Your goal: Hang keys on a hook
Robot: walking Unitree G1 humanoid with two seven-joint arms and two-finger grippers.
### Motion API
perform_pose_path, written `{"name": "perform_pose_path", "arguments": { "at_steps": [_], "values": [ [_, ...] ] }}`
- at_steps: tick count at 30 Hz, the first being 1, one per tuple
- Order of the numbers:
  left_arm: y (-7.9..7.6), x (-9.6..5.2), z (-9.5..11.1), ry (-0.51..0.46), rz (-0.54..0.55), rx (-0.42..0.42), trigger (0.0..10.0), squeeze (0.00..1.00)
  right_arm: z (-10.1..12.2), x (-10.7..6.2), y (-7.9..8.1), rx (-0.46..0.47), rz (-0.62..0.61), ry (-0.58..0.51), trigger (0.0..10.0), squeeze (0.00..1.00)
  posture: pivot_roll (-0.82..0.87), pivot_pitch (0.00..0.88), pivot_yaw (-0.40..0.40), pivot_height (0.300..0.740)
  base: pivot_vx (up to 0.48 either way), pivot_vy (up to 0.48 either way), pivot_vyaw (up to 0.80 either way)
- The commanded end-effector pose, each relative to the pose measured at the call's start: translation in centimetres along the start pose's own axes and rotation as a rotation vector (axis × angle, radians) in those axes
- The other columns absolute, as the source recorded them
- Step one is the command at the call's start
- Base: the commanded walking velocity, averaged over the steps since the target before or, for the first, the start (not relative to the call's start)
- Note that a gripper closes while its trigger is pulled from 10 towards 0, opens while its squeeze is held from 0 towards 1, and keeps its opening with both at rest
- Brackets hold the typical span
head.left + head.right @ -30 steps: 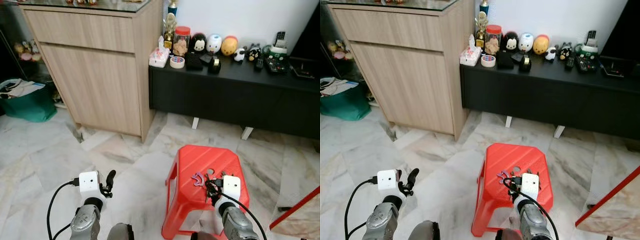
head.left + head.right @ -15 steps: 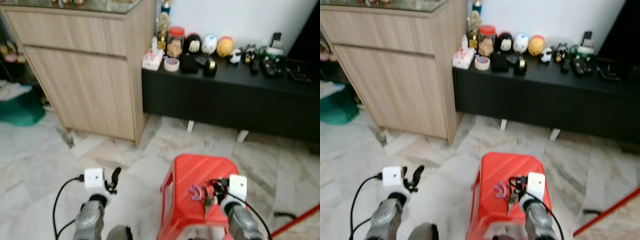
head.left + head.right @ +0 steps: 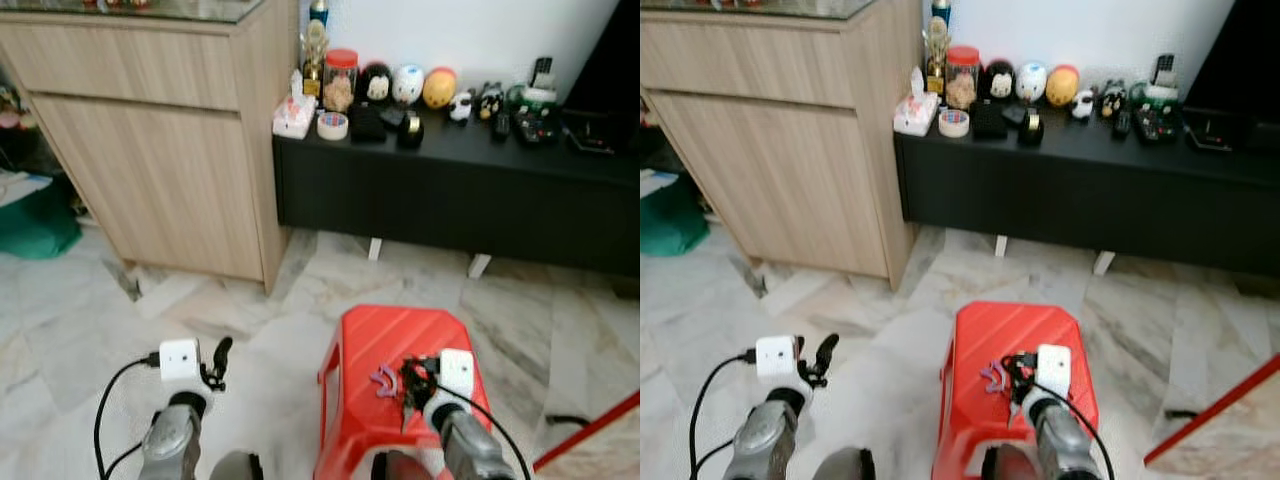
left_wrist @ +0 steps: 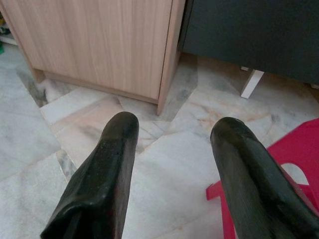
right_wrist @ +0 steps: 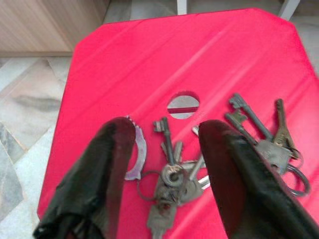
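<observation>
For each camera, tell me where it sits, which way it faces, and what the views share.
Head views: look forward and down at the red stool, wooden cabinet, black bench; both arms show.
Left wrist view: along the open left gripper toward floor and cabinet.
Right wrist view: down through the open right gripper at keys on the stool.
Shared: the stool.

Keys [image 5: 172, 172] partly hidden behind right fingers [image 5: 234, 164]
</observation>
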State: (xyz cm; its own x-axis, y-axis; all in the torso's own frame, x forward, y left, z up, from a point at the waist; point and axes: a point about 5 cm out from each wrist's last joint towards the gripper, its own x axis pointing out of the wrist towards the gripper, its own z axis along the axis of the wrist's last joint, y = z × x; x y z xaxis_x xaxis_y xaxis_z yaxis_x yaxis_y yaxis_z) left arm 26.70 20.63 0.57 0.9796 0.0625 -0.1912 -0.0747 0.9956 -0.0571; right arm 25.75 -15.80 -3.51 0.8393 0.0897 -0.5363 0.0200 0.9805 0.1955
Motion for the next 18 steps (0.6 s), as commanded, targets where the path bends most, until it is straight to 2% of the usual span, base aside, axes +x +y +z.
{"name": "perform_pose_path", "arguments": {
  "at_steps": [1,4,5,6,7,11,18],
  "values": [
    [0.2,-0.1,-0.2,0.009,0.005,0.003,10.0,0.00,0.0,0.0,-0.2,0.011,-0.008,0.001,10.0,1.00,-0.02,0.048,-0.061,0.631,0.000,0.000,0.00],
    [0.2,-0.2,-0.2,0.012,0.005,0.004,10.0,0.00,0.2,0.1,-0.1,0.015,-0.006,-0.007,10.0,1.00,-0.03,0.048,-0.061,0.631,0.000,0.000,0.00],
    [0.2,-0.2,-0.3,0.014,0.005,0.004,10.0,0.00,0.3,0.1,-0.1,0.013,-0.005,-0.010,10.0,0.69,-0.02,0.049,-0.062,0.631,0.000,0.000,0.00],
    [0.2,-0.2,-0.3,0.014,0.005,0.004,10.0,0.00,0.3,0.1,-0.1,0.013,-0.005,-0.010,10.0,0.69,-0.02,0.049,-0.062,0.631,0.000,0.000,0.00],
    [0.2,-0.3,-0.4,0.017,0.006,0.006,10.0,0.00,0.4,0.1,-0.2,-0.004,-0.011,-0.009,10.0,0.00,-0.02,0.049,-0.062,0.631,0.000,0.000,0.00],
    [0.2,-0.3,-0.5,0.021,0.009,0.006,10.0,0.00,0.2,0.1,-0.3,-0.010,-0.014,0.020,10.0,0.00,-0.02,0.048,-0.064,0.631,0.000,0.000,0.00],
    [0.1,-0.3,-0.5,0.022,0.011,0.002,10.0,0.00,-1.9,-0.6,-0.6,-0.040,0.000,0.115,10.0,0.00,-0.02,0.041,-0.064,0.631,0.000,0.000,0.00]
  ]
}}
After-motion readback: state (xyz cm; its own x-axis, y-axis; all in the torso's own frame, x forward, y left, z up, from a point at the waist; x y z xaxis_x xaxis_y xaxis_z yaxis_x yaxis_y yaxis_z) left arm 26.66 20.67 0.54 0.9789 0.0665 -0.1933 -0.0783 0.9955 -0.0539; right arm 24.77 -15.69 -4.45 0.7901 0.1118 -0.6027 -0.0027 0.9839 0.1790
